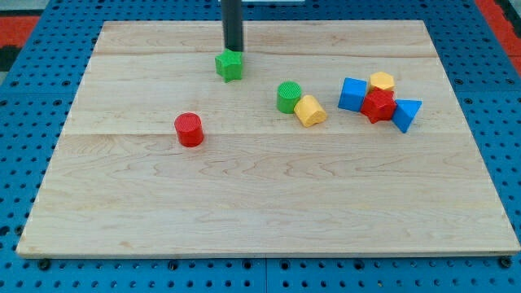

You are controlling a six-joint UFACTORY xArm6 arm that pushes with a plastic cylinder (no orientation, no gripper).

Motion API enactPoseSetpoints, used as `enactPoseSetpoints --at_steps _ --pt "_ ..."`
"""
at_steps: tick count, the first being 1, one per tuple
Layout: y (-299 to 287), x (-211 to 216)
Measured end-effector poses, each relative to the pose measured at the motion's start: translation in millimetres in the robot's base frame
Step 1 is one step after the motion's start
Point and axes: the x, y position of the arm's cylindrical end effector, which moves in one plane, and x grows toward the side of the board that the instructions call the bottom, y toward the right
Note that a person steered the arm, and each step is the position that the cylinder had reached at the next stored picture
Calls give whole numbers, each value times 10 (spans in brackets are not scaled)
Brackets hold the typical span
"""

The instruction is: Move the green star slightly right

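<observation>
- Blue pegboard is framing a pale wooden tabletop point(269, 212), and I am watching it all from one camera.
- My tool is only a straight dark rod, so there is nothing on it to open or close and it is holding nothing; my tip point(234, 50) is sitting right at the top edge of the green star point(230, 65), apparently touching it or just behind it.
- That green star is lying near the view's top, a little left of centre, well apart from the other blocks.
- To push it right cleanly, I am judging that my tip needs to come round to the star's left side first, since from where it is now a shove would send the block toward the view's bottom.
- I am planning a short, slow nudge through the star's middle, because an off-centre contact on those points would likely spin it.
- Room to the right looks good: the green cylinder point(288, 96) and yellow block point(309, 110) are lying lower and further right, off the path.
- The star itself is looking bright green, small and chunky, with blunt points, lying flat.
</observation>
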Motion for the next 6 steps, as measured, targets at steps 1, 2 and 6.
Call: enactPoseSetpoints --at_steps 1,2,6 --pt "-49 274" --pt "940 515" --pt "734 991"
